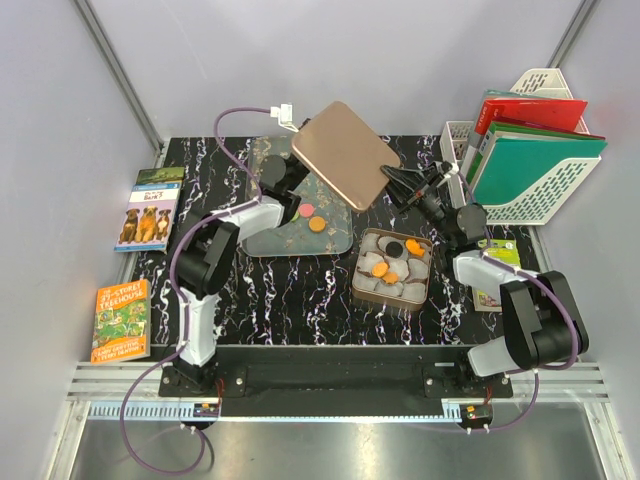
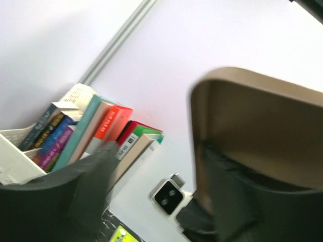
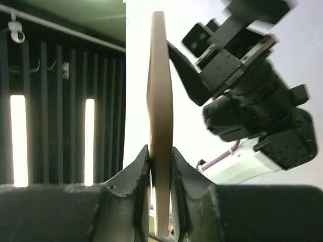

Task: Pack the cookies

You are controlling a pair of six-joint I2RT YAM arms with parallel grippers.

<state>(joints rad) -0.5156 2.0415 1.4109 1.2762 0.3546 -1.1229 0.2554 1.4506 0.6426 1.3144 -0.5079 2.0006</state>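
Your R gripper (image 3: 160, 162) is clamped on the lid (image 1: 345, 152) edge, mid-air. L gripper (image 1: 296, 168) jaws stand apart at its other side. Cookies (image 1: 381, 268): most in tin (image 1: 357, 285), three on clear tray (image 1: 270, 235).

We held both arms out ahead of their bases and raised, wrists turned in toward each other. Our left arm (image 1: 205, 255) bent at the elbow and angled to the right. The left gripper (image 1: 296, 168) stood with its jaws parted, one finger beside the lid (image 1: 345, 152) and the other well clear of it. Our right arm (image 1: 530, 320) folded at the elbow and stretched leftward. The right gripper (image 1: 392, 183) had its jaws pinched on the lid's edge, with fingers (image 3: 135, 191) pressed against both faces.
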